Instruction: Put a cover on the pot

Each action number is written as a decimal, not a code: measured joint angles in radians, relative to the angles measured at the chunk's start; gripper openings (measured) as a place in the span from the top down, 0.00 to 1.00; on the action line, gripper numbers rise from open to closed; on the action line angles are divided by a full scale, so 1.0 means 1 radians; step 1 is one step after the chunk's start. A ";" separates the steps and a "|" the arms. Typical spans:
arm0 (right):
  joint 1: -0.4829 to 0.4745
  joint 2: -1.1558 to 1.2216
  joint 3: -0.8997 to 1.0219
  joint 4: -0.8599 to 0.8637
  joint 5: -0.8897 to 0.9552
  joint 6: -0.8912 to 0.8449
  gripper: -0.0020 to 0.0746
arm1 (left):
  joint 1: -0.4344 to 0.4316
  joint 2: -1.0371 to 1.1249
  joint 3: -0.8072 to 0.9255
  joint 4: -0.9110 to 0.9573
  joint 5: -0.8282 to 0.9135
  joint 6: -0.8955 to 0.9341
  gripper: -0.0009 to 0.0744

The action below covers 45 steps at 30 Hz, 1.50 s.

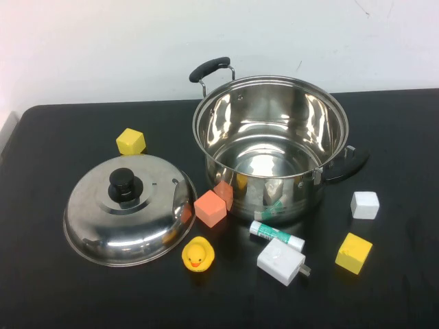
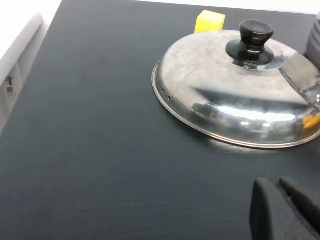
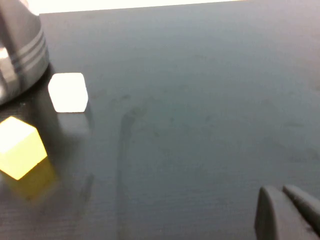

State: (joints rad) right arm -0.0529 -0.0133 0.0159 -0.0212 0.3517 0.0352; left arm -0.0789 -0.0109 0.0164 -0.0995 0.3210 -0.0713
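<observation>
A: The pot (image 1: 271, 147) is standing open mid-table, the lid (image 1: 127, 209) lying just left of it, the covering not begun.

B: The left gripper (image 2: 278, 192) is hovering near the lid, pinched closed, empty; the right gripper (image 3: 281, 197), right of the pot, looking the same.

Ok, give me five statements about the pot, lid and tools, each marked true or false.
1. The lid is on the pot. False: it lies on the table left of the pot.
2. The pot is empty. True.
3. The left tool grips the knob. False: it is shut, short of the lid, holding nothing.
4. A duck sits beside the lid. True.
5. The right tool holds the white cube. False: it is apart from it.
</observation>
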 joint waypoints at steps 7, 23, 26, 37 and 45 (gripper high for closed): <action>0.000 0.000 0.000 0.000 0.000 0.000 0.98 | 0.000 0.000 0.000 0.000 0.000 -0.003 0.99; 0.000 0.000 0.000 0.000 0.000 0.000 0.98 | 0.000 0.000 0.000 0.000 0.000 -0.037 0.99; 0.000 0.000 0.000 0.000 0.000 0.000 0.98 | 0.000 0.000 0.000 0.001 0.000 -0.044 0.99; 0.000 0.000 0.000 -0.002 0.000 0.000 0.98 | 0.000 0.000 0.000 0.001 0.000 -0.055 0.99; 0.000 0.000 0.000 -0.002 0.000 0.000 0.98 | 0.000 0.000 0.000 0.001 0.000 -0.055 0.99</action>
State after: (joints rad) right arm -0.0529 -0.0133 0.0159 -0.0230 0.3517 0.0352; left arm -0.0789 -0.0109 0.0164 -0.0990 0.3210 -0.1264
